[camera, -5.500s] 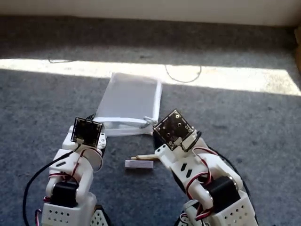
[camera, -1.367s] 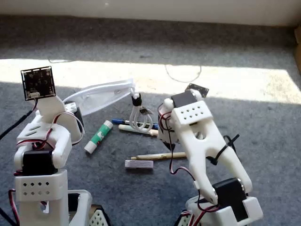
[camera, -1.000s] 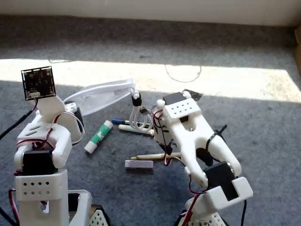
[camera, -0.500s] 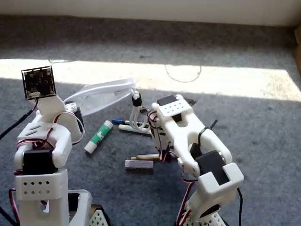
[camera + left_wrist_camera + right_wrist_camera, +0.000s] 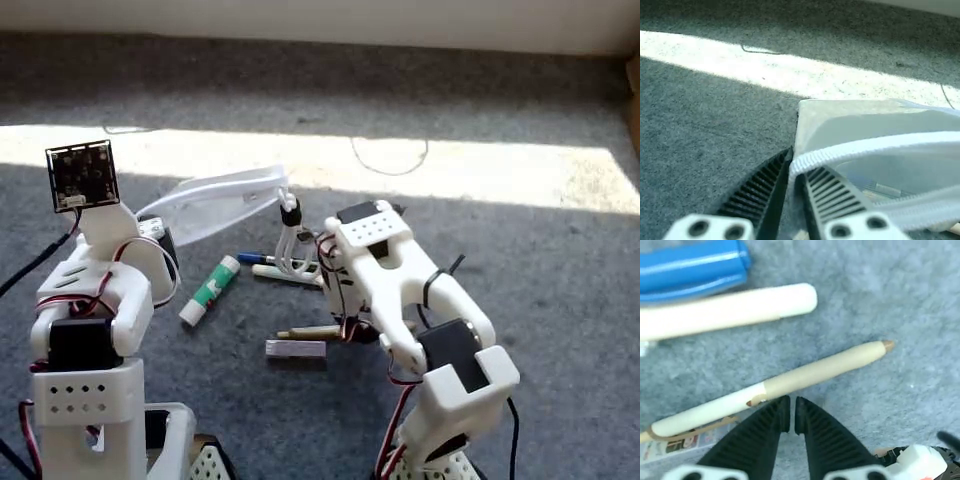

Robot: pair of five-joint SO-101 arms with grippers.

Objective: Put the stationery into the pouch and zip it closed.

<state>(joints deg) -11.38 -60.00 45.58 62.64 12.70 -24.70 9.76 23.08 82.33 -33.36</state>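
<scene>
1. Grey carpet (image 5: 540, 270) lies under everything. A sunlit band (image 5: 480, 165) crosses it at 12 o'clock, with a thin wire (image 5: 390, 160) looped on it.
2. The translucent white pouch (image 5: 220, 200) is lifted off the carpet at 11 o'clock from the pens. The left gripper (image 5: 792, 162) is clamped on the end of its zip edge.
3. A white cord loop (image 5: 291, 245) hangs from the pouch's far end, down among the pens.
4. The right gripper (image 5: 791, 405) holds nothing. Its fingers are pressed nearly together, their tips just beside the beige pen (image 5: 790, 377).
5. A blue pen (image 5: 262, 259) and a cream pen (image 5: 290, 274) lie side by side, at 12 o'clock from the beige pen.
6. A glue stick (image 5: 210, 290) with a green label lies at 10 o'clock from the beige pen, its print too small to read.
7. A small white bar (image 5: 296, 348) lies just beside the beige pen at 6 o'clock. Its printed label is unreadable.
8. From the right arm, carpet runs wide toward 3 o'clock. A pale wall edge (image 5: 320, 20) bounds the scene at 12 o'clock.
</scene>
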